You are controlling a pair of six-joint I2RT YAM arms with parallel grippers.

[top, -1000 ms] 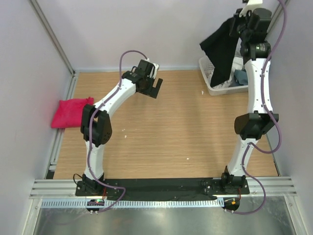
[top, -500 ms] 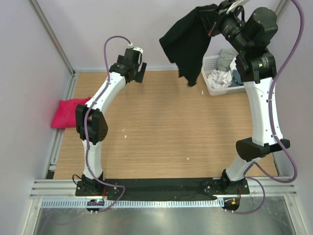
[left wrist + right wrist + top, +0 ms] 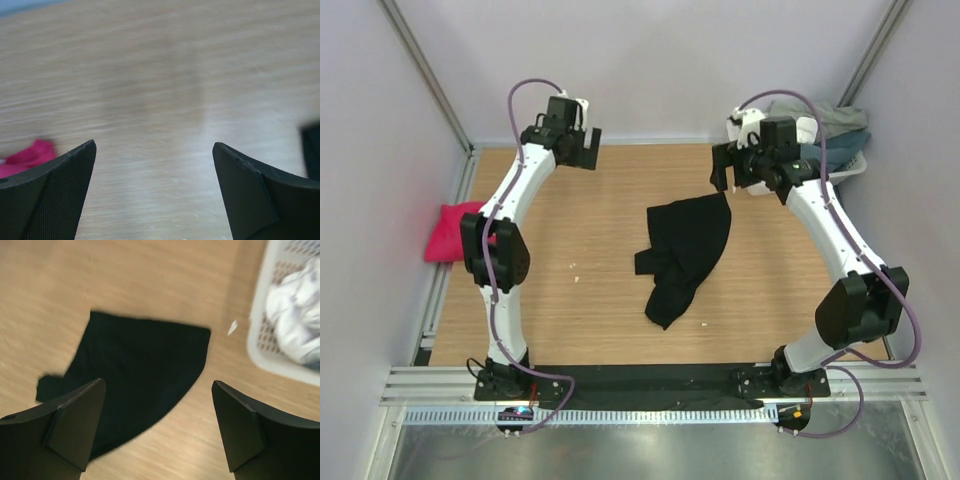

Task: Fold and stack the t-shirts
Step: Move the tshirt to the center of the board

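Note:
The black t-shirt [image 3: 685, 250] lies crumpled in the middle of the wooden table [image 3: 600, 300], free of both grippers; the right wrist view shows it below the fingers [image 3: 135, 370]. My right gripper [image 3: 728, 178] hovers open just past its far right edge, with nothing between its jaws [image 3: 159, 382]. The pink t-shirt [image 3: 445, 235] sits folded at the table's left edge, partly hidden behind the left arm. My left gripper [image 3: 582, 150] is open and empty over bare wood at the far left [image 3: 154, 145], with a bit of pink cloth [image 3: 25, 155] at that view's lower left.
A white latticed basket [image 3: 855, 165] at the far right corner holds grey and white clothes [image 3: 820, 120]; its wall [image 3: 257, 340] is close to the right gripper. Walls enclose the table on the left, back and right. Small white specks lie on the wood.
The right arm swung down from high over the basket, carrying the black t-shirt, then opened; the shirt now lies on the table. The left gripper moved back and left.

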